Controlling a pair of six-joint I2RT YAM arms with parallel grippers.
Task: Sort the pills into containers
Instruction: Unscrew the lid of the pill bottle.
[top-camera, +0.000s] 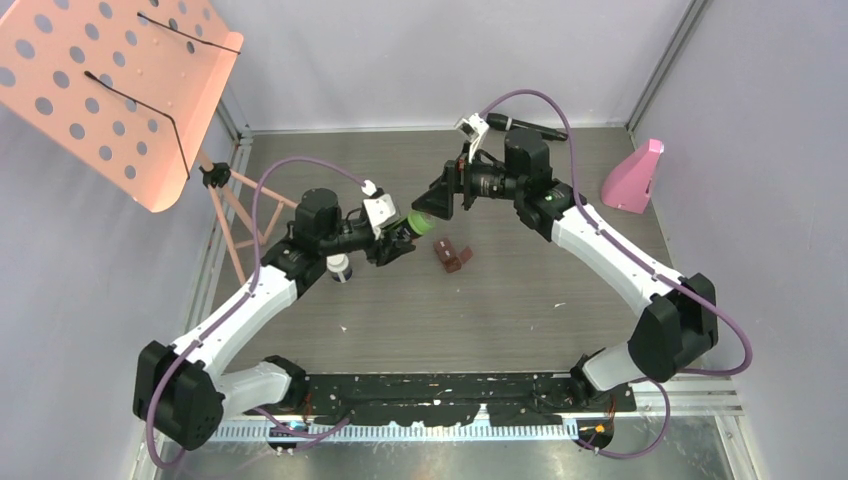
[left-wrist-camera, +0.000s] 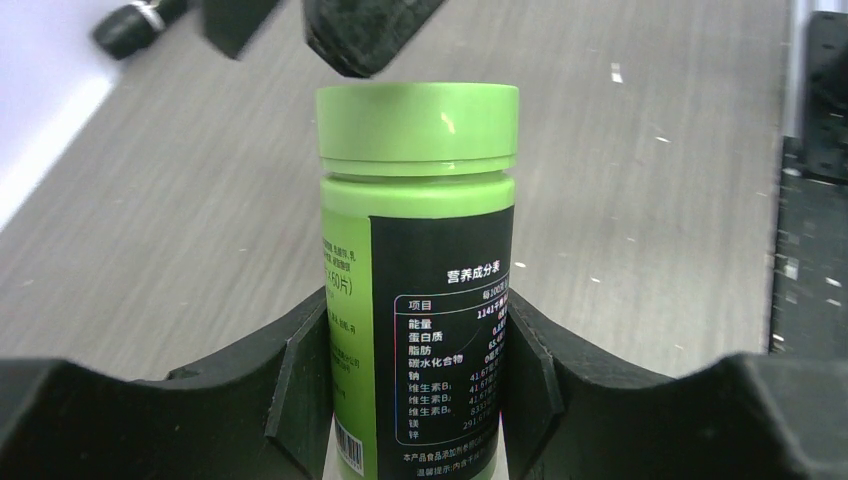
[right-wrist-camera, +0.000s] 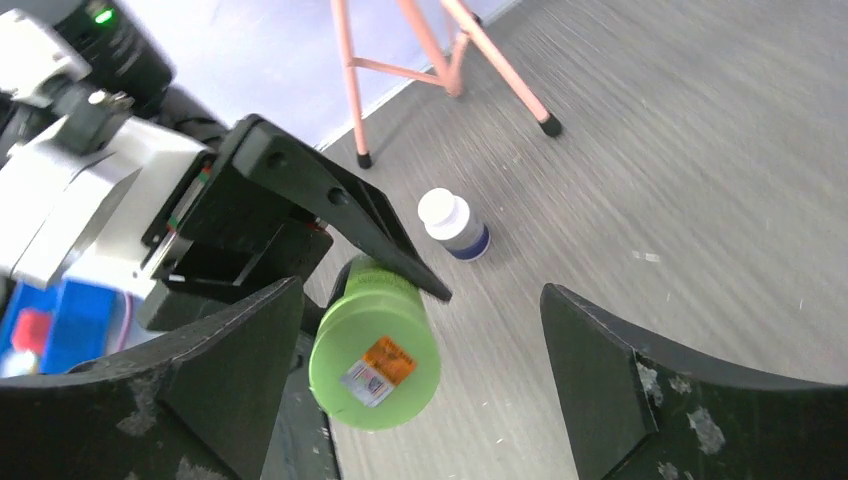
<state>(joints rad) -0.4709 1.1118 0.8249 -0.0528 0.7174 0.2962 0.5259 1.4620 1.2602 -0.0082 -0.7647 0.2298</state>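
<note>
- The left fingers clamp the green bottle by its labelled body, held above the counter's middle, with its lid on.
- The right fingers are spread wide beside that lid, gripping nothing.
- The white bottle stands capped toward the counter's left edge.
- The brown case lies mid-counter; its contents cannot be seen.

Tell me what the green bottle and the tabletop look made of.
Green bottle: likely plastic, smooth and semi-gloss; its lid shows a soft highlight. Tabletop: probably wood-grain laminate, matte grey; fine streaks along it, no glare.

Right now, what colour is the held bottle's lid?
Light green lid; left wrist view shows it best.
</note>
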